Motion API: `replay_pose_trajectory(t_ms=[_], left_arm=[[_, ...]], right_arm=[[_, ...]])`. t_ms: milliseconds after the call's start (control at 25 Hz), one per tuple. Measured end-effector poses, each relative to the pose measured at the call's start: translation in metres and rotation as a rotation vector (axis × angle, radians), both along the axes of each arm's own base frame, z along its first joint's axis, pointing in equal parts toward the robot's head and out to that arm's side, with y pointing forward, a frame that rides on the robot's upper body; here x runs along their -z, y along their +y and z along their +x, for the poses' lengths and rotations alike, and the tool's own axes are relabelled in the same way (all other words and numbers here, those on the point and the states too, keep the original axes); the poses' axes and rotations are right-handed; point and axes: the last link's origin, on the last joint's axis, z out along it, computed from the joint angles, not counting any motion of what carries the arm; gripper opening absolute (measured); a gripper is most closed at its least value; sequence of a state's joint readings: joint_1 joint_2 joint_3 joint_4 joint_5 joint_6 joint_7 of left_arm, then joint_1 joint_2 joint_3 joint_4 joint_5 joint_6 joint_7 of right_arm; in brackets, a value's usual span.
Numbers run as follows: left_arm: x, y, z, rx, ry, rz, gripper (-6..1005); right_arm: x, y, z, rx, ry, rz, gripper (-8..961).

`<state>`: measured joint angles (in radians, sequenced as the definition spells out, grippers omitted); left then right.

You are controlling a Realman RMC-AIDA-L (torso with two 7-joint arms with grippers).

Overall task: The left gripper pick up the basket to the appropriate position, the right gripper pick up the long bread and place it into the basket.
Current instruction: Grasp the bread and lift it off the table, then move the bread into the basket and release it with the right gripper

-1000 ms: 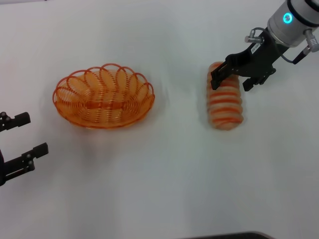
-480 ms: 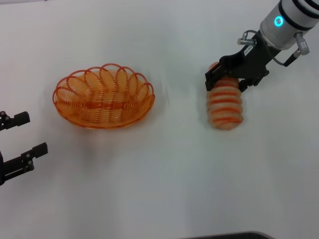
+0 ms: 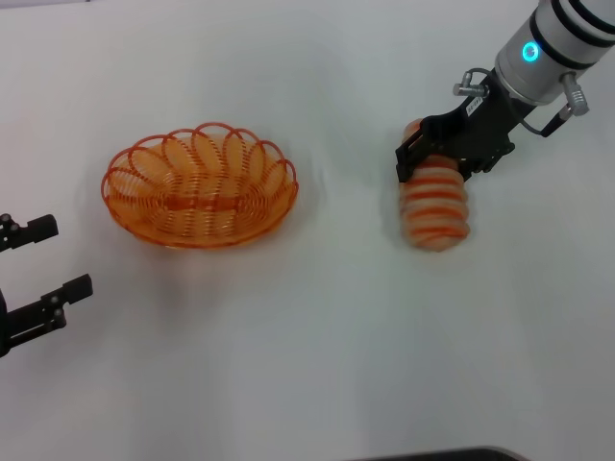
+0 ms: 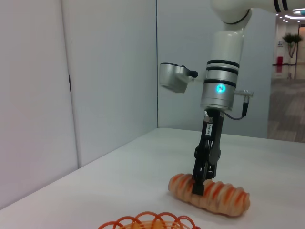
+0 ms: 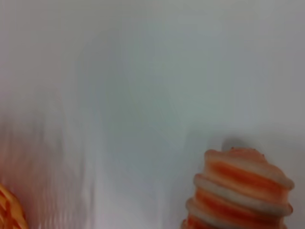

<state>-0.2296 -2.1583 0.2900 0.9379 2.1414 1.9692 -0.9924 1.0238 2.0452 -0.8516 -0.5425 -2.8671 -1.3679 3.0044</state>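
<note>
Head view: the long bread [image 3: 434, 206] is seen lying flat on the white table [image 3: 317, 346], at about 3 o'clock from the basket [image 3: 200, 185] and well apart from it. Its long axis runs roughly 12 to 6 o'clock.

The right gripper [image 3: 444, 159] is positioned over the far (12 o'clock) end of the loaf, fingers spread apart and straddling it, one on each side. No clamping is visible yet; whether the pads touch the crust cannot be told. In the left wrist view the right gripper [image 4: 202, 177] is shown coming down near-vertically onto the long bread [image 4: 212, 193], fingertips level with the loaf's upper part, loaf resting on the table.

In the right wrist view one end of the long bread [image 5: 238, 193] is seen close up, with a sliver of the basket [image 5: 10, 210] at the frame corner.

The basket is seen upright on the table with nothing inside it; only its rim [image 4: 152, 222] is caught by the left wrist view.

The left gripper [image 3: 40, 271] is parked at about 8 o'clock from the basket, near the table's left edge, fingers apart, nothing held, clear of the basket.
</note>
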Motion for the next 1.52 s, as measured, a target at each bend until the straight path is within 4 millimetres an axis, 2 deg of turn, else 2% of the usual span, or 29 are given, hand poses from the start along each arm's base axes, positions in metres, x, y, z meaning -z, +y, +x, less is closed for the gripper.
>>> replay_pose_trajectory(t_ms=[160, 560, 720, 880, 1120, 1520], left_arm=[[0.000, 0.000, 0.000, -0.003, 0.000, 0.001, 701], [0.001, 0.002, 0.000, -0.007, -0.005, 0.000, 701], [-0.001, 0.002, -0.001, -0.015, -0.011, 0.012, 700], [-0.001, 0.001, -0.001, -0.017, -0.019, 0.014, 699], [0.002, -0.004, 0.000, -0.023, -0.038, -0.014, 699], [0.016, -0.013, 0.004, -0.012, -0.083, -0.090, 697]], right_arm=[[-0.001, 0.001, 0.000, -0.011, 0.000, 0.005, 870], [-0.001, 0.001, 0.003, -0.045, 0.006, 0.000, 639], [-0.011, 0.007, -0.001, -0.102, 0.019, 0.040, 579], [-0.025, 0.021, -0.020, -0.257, 0.081, 0.097, 545], [-0.036, 0.035, -0.057, -0.614, 0.117, 0.073, 494], [-0.010, 0.029, -0.124, -1.133, 0.137, -0.138, 414]])
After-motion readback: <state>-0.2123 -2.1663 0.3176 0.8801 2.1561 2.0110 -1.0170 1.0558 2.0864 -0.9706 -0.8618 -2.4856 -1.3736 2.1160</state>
